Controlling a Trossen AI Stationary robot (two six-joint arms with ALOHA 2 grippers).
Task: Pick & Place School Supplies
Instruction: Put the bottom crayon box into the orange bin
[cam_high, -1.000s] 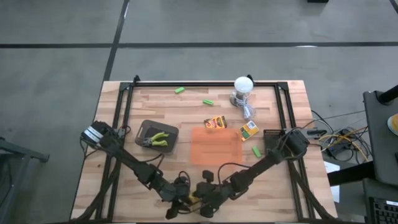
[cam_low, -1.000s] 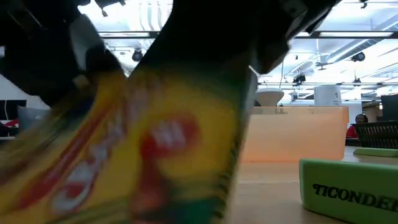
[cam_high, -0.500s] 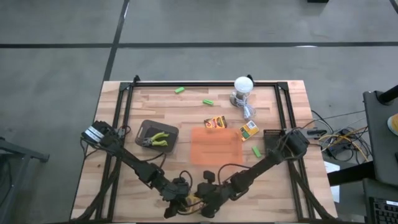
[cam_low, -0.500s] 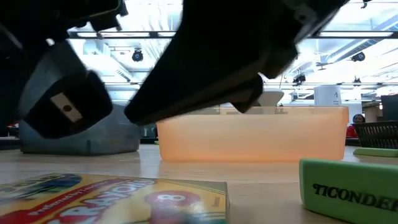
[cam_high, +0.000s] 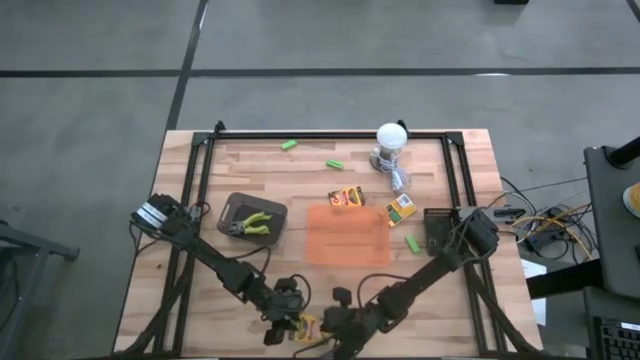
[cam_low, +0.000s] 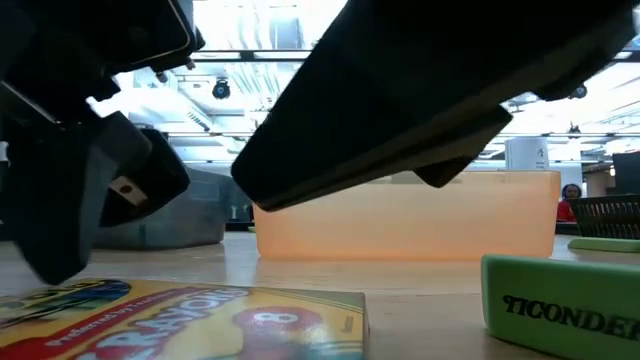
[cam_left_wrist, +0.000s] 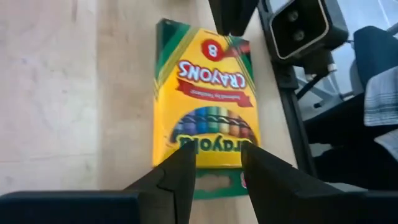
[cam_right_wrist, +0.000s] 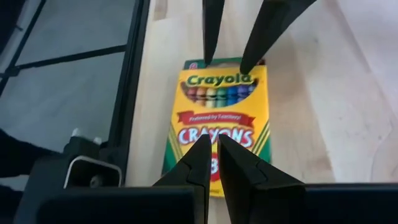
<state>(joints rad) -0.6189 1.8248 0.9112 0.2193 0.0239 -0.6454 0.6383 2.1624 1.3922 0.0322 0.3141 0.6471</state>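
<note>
Grey concrete floor surrounds the wooden table (cam_high: 260, 190), and from the left side across, the high view shows a dark tray (cam_high: 252, 216) holding a yellow-green plier-like tool (cam_high: 258, 222), then the left gripper (cam_high: 288, 322) low at the near edge; its fingers (cam_left_wrist: 180, 177) stand part-spread and grip nothing, their tips poised at one short end of the crayon box (cam_left_wrist: 204, 93), which lies flat on the wood just beside the table's edge rail; the right gripper (cam_high: 335, 322) faces it from the other short end with its fingers (cam_right_wrist: 200, 165) pressed together, hovering over the box's lower label. Further right lie the orange translucent tray (cam_high: 346, 236), a second crayon box (cam_high: 348, 198) and a different yellow box (cam_high: 400, 210) near it, green stubs (cam_high: 335, 164) scattered, and the white lamp (cam_high: 392, 140) at the far side. The box's long axis runs roughly from one gripper toward the other, along the near edge; its "Crayola" end points to the left gripper and the "8" end to the right. Likely risks: with both grippers crowding one small box, the fingertips could collide; a closing pinch on a flat-lying box may skid it sideways off the table edge, since the rail is so close; the right arm also shadows much of the low view, hiding contact.
</note>
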